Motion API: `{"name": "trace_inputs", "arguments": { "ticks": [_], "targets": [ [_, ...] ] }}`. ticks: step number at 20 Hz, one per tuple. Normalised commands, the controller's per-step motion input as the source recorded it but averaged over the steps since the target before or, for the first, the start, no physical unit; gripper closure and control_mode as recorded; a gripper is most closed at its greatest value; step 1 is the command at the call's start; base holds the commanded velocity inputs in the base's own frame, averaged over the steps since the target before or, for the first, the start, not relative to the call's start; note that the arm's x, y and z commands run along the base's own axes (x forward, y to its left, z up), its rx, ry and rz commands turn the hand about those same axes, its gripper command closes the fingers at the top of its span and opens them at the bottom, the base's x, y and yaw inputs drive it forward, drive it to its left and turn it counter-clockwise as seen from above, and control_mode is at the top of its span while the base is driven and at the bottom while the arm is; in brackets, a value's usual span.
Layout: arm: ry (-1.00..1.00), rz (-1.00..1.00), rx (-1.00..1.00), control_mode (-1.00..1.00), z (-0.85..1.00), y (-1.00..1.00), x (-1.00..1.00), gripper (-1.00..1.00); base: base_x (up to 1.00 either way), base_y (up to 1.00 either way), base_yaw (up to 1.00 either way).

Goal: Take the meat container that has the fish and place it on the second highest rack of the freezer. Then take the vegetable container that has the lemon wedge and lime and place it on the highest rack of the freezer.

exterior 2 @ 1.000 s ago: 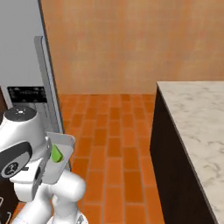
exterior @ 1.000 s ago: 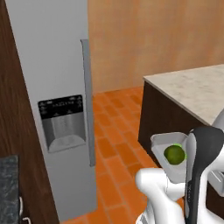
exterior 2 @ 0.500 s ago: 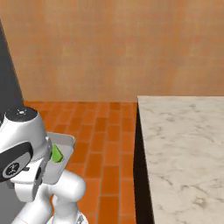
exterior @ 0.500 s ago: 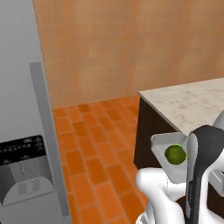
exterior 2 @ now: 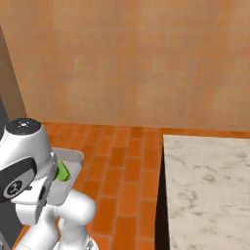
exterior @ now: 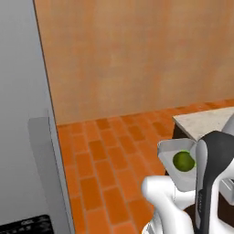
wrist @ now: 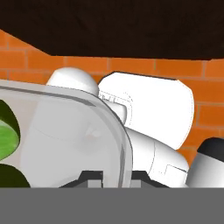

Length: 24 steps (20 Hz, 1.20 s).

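The claw is clamped on the rim of the clear vegetable container, with one finger on each side of its wall. The box sits up near the arm, and the lime rests inside it. The grey freezer stands well off to the left of the box. I think the box must swing left to reach it.
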Motion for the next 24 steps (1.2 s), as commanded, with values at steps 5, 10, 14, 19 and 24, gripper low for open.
{"name": "trace_inputs", "arguments": {
  "ticks": [5, 10, 14, 19, 24],
  "targets": [
    [0.0, 0.0, 0.0, 1.0, 0.0, 0.0, 0.0, 1.0, 1.0, 0.0, 0.38],
    [0.0, 0.0, 0.0, 1.0, 0.0, 0.0, 0.0, 1.0, 0.89, -0.02, 0.77],
    [0.0, 0.0, 0.0, 1.0, 0.0, 0.0, 0.0, 1.0, 0.48, -0.06, 0.96],
    [0.0, 0.0, 0.0, 1.0, 0.0, 0.0, 0.0, 1.0, 0.29, -0.1, 0.98],
    [0.0, 0.0, 0.0, 1.0, 0.0, 0.0, 0.0, 1.0, 0.02, -0.24, 0.98]
  ]
}}
